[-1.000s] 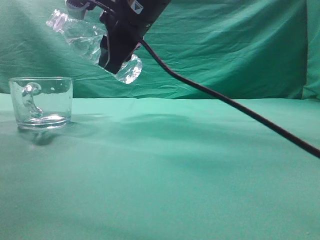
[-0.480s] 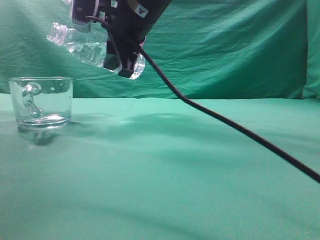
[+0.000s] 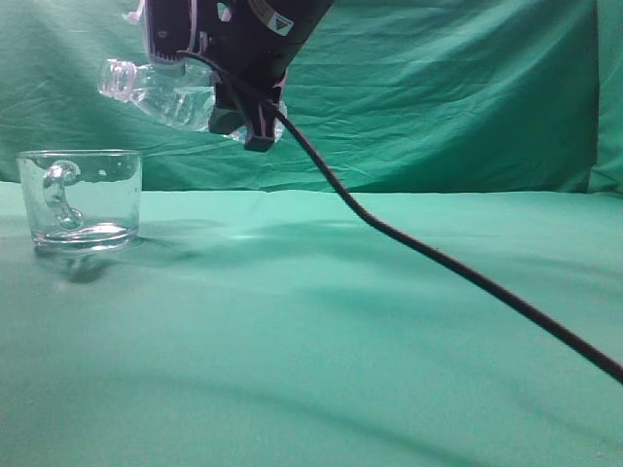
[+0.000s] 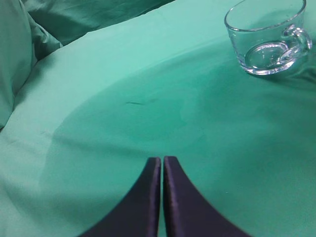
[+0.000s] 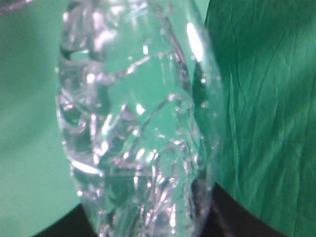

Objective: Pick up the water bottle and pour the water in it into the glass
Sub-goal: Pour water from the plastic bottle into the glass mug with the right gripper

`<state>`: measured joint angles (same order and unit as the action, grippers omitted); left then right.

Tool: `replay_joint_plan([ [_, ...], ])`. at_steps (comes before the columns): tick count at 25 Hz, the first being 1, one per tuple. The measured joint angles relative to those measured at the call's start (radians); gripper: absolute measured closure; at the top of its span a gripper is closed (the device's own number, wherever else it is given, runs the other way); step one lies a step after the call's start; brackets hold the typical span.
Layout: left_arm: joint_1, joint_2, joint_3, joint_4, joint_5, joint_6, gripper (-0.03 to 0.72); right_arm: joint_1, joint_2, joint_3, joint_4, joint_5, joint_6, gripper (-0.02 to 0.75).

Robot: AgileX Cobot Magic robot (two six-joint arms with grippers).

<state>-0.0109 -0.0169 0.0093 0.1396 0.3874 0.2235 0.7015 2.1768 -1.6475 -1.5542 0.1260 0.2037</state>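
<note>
My right gripper (image 3: 229,92) is shut on the clear water bottle (image 3: 161,92) and holds it nearly level in the air, its open neck pointing left. The neck hangs above and a little right of the glass (image 3: 80,199), a clear mug with a looped handle standing on the green cloth at the left. The bottle fills the right wrist view (image 5: 133,133), with water glinting inside. The glass also shows at the top right of the left wrist view (image 4: 266,37). My left gripper (image 4: 162,160) is shut and empty, low over the cloth, well away from the glass.
A black cable (image 3: 458,272) runs from the right arm down to the right edge. Green cloth (image 3: 341,331) covers the table and hangs as a wrinkled backdrop (image 3: 438,88) behind it.
The right gripper has turned the bottle from a steep tilt with its neck up to nearly level, and its neck has dropped closer to the glass.
</note>
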Motion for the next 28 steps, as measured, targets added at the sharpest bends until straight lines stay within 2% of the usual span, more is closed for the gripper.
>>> replay_joint_plan([
  [14, 0.000, 0.000, 0.000, 0.000, 0.000, 0.000, 0.688, 0.004, 0.000, 0.000, -0.084, 0.028, 0.002, 0.476],
  [28, 0.000, 0.000, 0.000, 0.000, 0.000, 0.000, 0.688, 0.004, 0.000, 0.000, -0.097, 0.049, 0.002, 0.476],
])
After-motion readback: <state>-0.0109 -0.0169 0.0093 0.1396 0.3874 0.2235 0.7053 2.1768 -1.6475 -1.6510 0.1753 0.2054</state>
